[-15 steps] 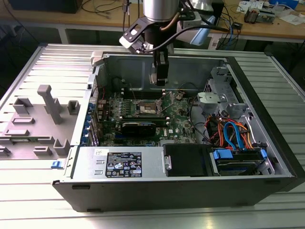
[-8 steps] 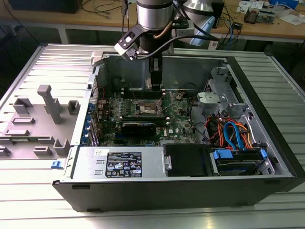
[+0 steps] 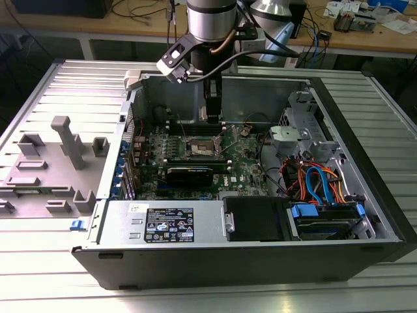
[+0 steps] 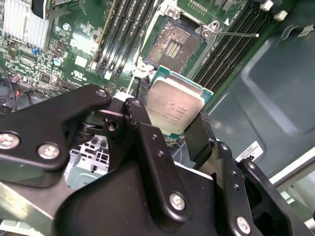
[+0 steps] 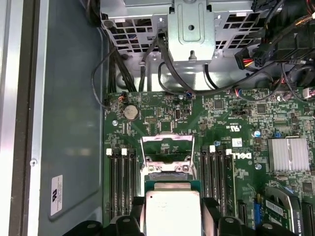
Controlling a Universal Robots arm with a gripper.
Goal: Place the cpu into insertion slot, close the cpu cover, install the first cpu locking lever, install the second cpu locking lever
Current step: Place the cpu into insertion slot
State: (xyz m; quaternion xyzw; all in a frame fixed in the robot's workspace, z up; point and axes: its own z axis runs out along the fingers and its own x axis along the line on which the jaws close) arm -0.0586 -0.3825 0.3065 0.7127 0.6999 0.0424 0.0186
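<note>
Clamped on the cpu [image 4: 174, 103] with the black pincer [image 4: 172, 118], fingers [image 4: 147, 142] pressing against two opposite edges. Silver-grey metal top turned toward the camera, with a thin green rim showing along one side. Not yet seated: just beyond the chip, the insertion slot [image 4: 172, 46] lying open, dark contact field bare inside a silvery rim. Sticking out from one corner of the slot, a thin wire locking lever [image 4: 236, 34]. Flanking the slot on both sides, long black memory slots [image 4: 120, 34] on the green motherboard [image 4: 74, 59]. Farther off on the board, a finned silver heatsink [image 4: 19, 22]. Past the board's edge, grey case wall [image 4: 266, 83] with a white label [image 4: 248, 150] stuck on.
</note>
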